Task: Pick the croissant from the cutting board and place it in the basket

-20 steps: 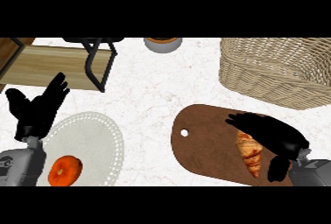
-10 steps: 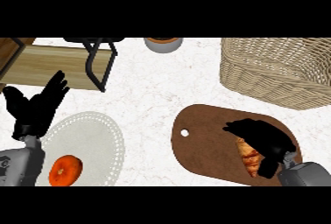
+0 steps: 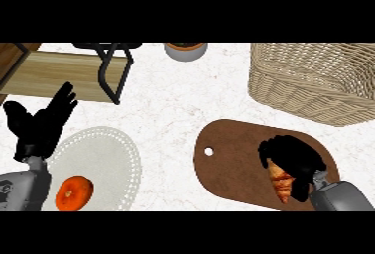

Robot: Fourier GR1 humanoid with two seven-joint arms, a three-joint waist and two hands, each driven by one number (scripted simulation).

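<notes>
Black right hand point(image 3: 293, 158) curls over the golden-brown flaky croissant point(image 3: 280, 179) on brown oval wooden cutting board point(image 3: 230, 166), long axis toward robot.

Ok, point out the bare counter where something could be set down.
Widest free patch: the middle counter, between plate, cutting board, basket and grey cup. The board's left half near its hole is bare too. Crowded: the board's right, where the right hand curls on the croissant, and the left hand by the plate.
</notes>
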